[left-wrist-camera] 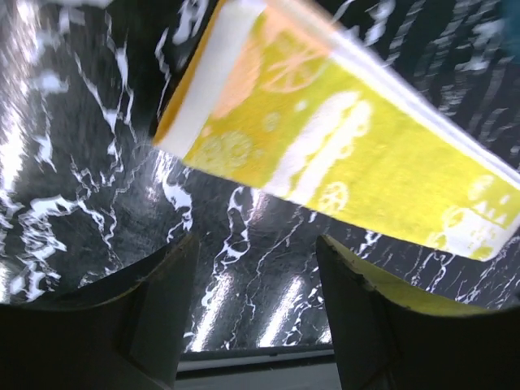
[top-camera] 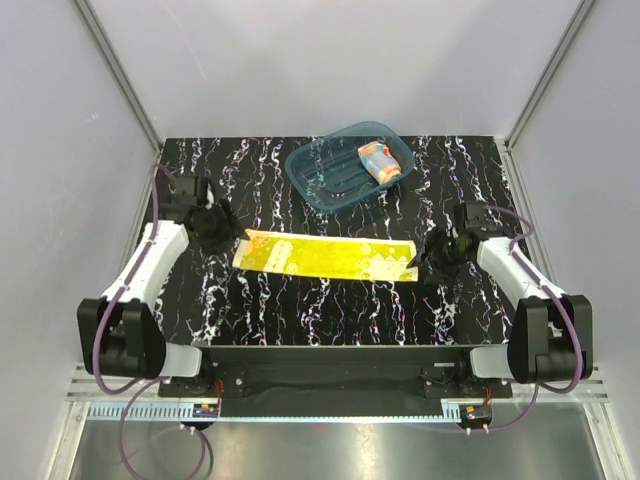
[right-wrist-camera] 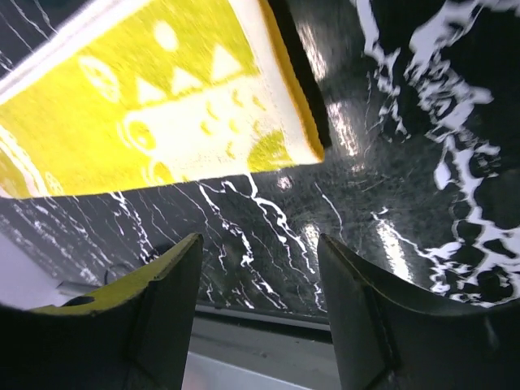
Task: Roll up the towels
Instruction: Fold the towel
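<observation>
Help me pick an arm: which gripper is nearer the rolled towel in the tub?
Right. The right gripper is diagonally right of the rolled towel, by the yellow towel's right end; the left gripper is farther, at its left end.

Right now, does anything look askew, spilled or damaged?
Nothing stands out. The yellow towel lies flat in a folded strip on the table; the rolled dotted towel sits inside the teal tub.

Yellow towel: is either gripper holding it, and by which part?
Nothing held. Left gripper and right gripper are open, gaps empty; the yellow towel lies flat between them.
</observation>
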Robot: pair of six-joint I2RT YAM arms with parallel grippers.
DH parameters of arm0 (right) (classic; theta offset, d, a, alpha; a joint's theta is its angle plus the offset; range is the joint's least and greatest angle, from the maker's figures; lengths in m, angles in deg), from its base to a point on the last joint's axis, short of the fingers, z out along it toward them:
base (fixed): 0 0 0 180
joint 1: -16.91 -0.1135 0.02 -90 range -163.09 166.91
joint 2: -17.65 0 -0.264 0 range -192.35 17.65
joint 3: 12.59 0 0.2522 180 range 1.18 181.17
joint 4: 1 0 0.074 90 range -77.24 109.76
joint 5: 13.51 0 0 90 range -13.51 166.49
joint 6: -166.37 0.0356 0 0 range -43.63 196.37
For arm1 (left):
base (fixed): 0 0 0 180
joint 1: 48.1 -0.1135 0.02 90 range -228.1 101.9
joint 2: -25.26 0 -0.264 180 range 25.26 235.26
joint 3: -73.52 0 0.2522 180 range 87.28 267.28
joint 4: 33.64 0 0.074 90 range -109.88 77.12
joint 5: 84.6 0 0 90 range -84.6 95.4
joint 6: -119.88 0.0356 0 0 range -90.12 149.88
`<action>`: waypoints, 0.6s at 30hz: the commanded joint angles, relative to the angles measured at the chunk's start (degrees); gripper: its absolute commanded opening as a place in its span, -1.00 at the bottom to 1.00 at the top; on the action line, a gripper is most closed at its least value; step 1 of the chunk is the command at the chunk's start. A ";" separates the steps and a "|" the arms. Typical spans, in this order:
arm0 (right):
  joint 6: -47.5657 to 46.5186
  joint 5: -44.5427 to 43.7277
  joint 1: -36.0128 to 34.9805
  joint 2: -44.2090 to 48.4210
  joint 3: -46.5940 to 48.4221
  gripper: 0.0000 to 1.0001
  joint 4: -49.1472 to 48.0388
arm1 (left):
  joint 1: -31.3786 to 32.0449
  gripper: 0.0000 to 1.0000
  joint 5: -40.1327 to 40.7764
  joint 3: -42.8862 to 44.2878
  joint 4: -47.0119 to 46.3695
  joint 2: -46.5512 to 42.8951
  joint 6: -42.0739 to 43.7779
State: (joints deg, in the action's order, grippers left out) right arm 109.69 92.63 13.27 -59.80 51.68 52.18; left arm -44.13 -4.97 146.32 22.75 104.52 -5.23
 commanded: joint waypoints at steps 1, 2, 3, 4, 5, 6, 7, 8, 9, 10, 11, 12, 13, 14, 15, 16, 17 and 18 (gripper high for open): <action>4.90 7.93 -0.23 0.90 -4.61 0.31 -6.53 | -0.36 0.32 3.94 8.08 5.52 -4.11 7.77; 5.35 8.38 -0.23 0.72 -5.14 0.30 -7.24 | -0.36 0.33 7.70 8.97 6.14 -4.55 9.95; 5.79 8.12 -0.32 0.55 -5.41 0.29 -7.86 | -0.36 0.33 9.65 9.50 7.10 -5.51 10.93; 6.14 7.94 -0.23 0.37 -6.02 0.28 -8.13 | -0.36 0.33 11.23 9.68 7.29 -6.05 11.73; 6.40 7.85 -0.32 0.20 -6.38 0.27 -8.48 | -0.36 0.32 14.73 9.25 7.29 -6.66 12.52; 6.93 7.24 -0.23 -0.07 -6.81 0.26 -9.26 | -0.36 0.33 16.07 8.64 6.94 -7.80 12.35; 7.19 7.06 -0.23 -0.59 -7.08 0.25 -9.53 | -0.36 0.32 16.61 6.54 6.33 -8.42 12.18; 7.46 6.97 -0.23 -1.12 -7.17 0.23 -9.97 | -0.36 0.32 16.09 5.39 5.45 -9.03 12.00; 7.81 6.63 -0.23 -1.56 -7.26 0.22 -10.50 | -0.36 0.32 16.00 4.07 3.88 -9.47 11.82; 7.90 6.36 -0.32 -2.96 -7.43 0.18 -10.85 | -0.36 0.33 15.91 3.10 3.17 -10.18 11.74; 8.07 5.92 -0.32 -3.67 -7.35 0.15 -10.94 | -0.36 0.32 16.08 1.09 2.46 -10.36 11.65; 7.81 5.05 -0.32 -4.37 -7.17 0.13 -10.86 | -0.36 0.32 16.43 0.37 1.59 -10.44 11.73; 7.64 4.61 -0.23 -5.68 -7.00 0.10 -10.77 | -0.36 0.31 17.04 -0.50 1.40 -10.53 11.82; 7.55 3.90 -0.23 -6.22 -6.91 0.09 -10.51 | -0.36 0.31 17.05 -0.69 1.40 -10.45 11.91; 7.29 2.94 -0.23 -6.57 -6.91 0.08 -10.59 | -0.36 0.30 16.96 -0.69 1.49 -10.36 12.00; 7.37 2.41 -0.23 -7.18 -6.91 0.08 -10.68 | -0.36 0.29 16.79 -0.60 1.58 -10.44 12.00; 7.55 1.79 -0.23 -7.45 -6.91 0.06 -10.68 | -0.36 0.29 16.61 -0.60 1.49 -10.62 12.00; 7.55 1.09 -0.32 -7.71 -6.82 0.06 -10.77 | -0.36 0.29 16.61 -0.69 1.23 -10.80 12.00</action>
State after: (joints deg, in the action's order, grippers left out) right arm 116.64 96.52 13.20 -67.01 44.59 42.80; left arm -44.29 9.94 145.23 27.14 94.86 5.54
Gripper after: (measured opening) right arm 0.533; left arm 0.652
